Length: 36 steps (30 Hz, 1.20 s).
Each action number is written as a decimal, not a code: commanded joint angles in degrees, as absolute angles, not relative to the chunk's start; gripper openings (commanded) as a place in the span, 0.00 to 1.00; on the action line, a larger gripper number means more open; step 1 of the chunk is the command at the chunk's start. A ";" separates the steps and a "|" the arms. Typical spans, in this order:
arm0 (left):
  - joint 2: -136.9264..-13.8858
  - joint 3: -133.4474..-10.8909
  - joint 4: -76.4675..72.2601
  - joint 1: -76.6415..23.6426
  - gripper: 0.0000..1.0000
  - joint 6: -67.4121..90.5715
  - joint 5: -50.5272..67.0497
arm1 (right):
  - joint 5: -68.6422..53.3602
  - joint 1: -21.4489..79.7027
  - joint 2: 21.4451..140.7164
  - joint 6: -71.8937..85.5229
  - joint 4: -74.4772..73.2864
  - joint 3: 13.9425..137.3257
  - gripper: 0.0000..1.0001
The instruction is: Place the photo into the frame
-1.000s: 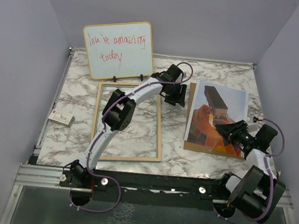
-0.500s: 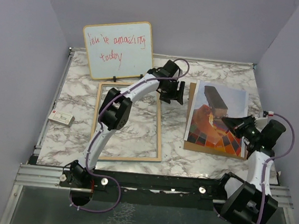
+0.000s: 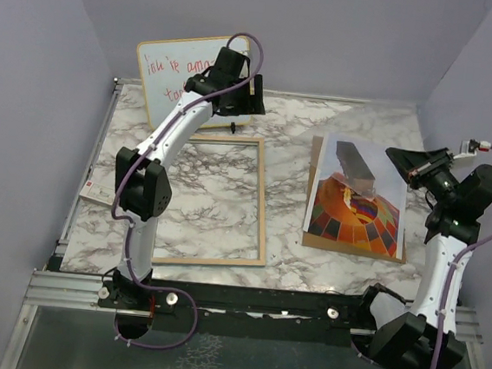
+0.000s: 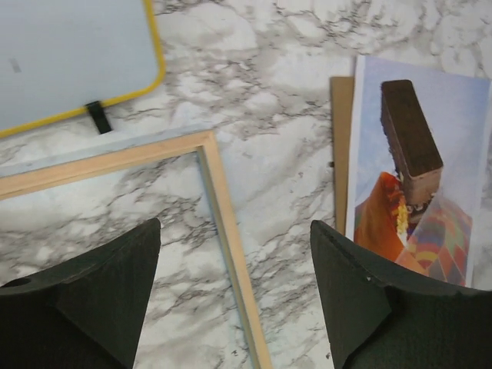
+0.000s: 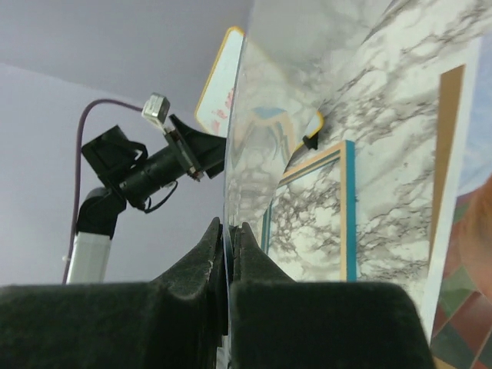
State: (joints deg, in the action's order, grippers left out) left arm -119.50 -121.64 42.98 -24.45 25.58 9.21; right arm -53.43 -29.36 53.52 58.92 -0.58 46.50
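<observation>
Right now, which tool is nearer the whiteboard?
Left. The left tool hangs just in front of the whiteboard; the right tool, pinching a clear sheet, is raised beyond the photo.

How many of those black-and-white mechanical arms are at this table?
2. The left black-and-white arm reaches past the light wooden rectangular frame toward the yellow-rimmed whiteboard; the right arm stands raised beside the rectangular hot-air balloon photo. None seems hidden.

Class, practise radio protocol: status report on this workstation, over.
Left gripper open, empty, above frame. Right gripper shut on thin clear sheet. Photo flat on backing board, outside frame. Whiteboard behind frame, not blocking.
</observation>
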 commanded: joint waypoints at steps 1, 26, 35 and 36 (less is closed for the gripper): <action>-113.37 -116.04 45.99 -21.37 0.81 23.25 -1.65 | -56.85 -21.31 55.73 58.71 2.55 51.99 0.01; -91.99 -71.38 39.60 2.43 0.94 25.44 -4.92 | -51.39 21.34 77.34 50.53 -4.64 64.18 0.01; -92.70 -63.86 37.51 6.08 0.80 25.17 -1.34 | -52.18 26.28 84.39 49.73 -0.61 66.57 0.01; -93.13 -63.17 37.04 6.08 0.77 25.14 -0.27 | -51.87 26.28 84.60 48.88 -1.35 66.88 0.01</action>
State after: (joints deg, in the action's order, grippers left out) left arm -92.75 -65.32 39.75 6.07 25.26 -4.32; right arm -52.31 26.30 83.74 50.46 -4.54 63.83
